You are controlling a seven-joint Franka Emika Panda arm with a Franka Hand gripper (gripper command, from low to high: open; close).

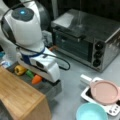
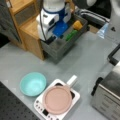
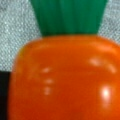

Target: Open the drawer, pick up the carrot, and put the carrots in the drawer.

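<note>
1. Over the open drawer [image 1: 51, 90], the gripper [image 1: 41, 77] hangs low with the carrot [image 1: 36, 79] at its tip; I cannot see the jaws themselves in either front view, so I cannot tell whether they are clamped on it or already apart.
2. From the wrist view, the carrot [image 3: 65, 77] fills nearly everything: glossy orange body with bright glints, green top [image 3: 70, 16] above it, grey surface behind.
3. I judge the carrot light, stiff and slick, a moulded toy; the broad orange shoulder just under the green top looks the surest place to take hold, since the tapered end would slip.
4. Inside the drawer, in a front view, the carrot hangs just beside a green vegetable [image 1: 30, 73], with a yellow lumpy item [image 1: 20, 70] beyond it toward that view's left.
5. From a front view, the drawer [image 2: 60, 47] stands pulled out of the cabinet [image 2: 31, 30], holding the green vegetable [image 2: 71, 35] and the yellow item [image 2: 77, 25]; the arm hides the carrot there.
6. Outside the drawer I see a light blue bowl [image 2: 33, 83], empty, and a pink pan [image 2: 57, 100] on a white cooktop [image 2: 75, 96].
7. Behind it all, a silver toaster oven [image 1: 85, 40] stands shut.
</note>
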